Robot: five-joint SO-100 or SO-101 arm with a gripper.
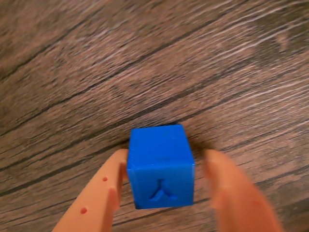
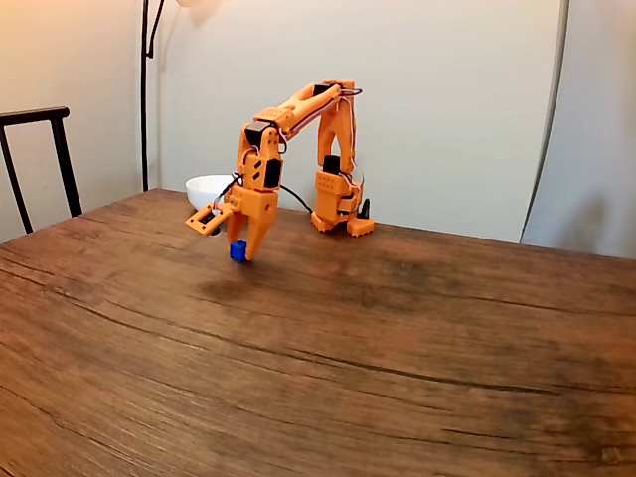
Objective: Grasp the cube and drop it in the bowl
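A small bright blue cube (image 1: 161,166) sits between my orange fingers in the wrist view. The left finger (image 1: 104,188) presses its left side, and the blurred right finger (image 1: 231,188) stands close at its right. In the fixed view my gripper (image 2: 241,256) points down with the cube (image 2: 238,251) at its tips, resting on the wooden table (image 2: 397,348), with a soft shadow below. The white bowl (image 2: 207,189) stands behind and to the left of the gripper, near the table's far edge, partly hidden by the arm.
The arm's base (image 2: 338,214) stands at the back of the table, right of the bowl. In the fixed view a dark chair (image 2: 40,149) is at the left edge and a lamp pole (image 2: 146,89) rises behind it. Open tabletop lies in front and to the right.
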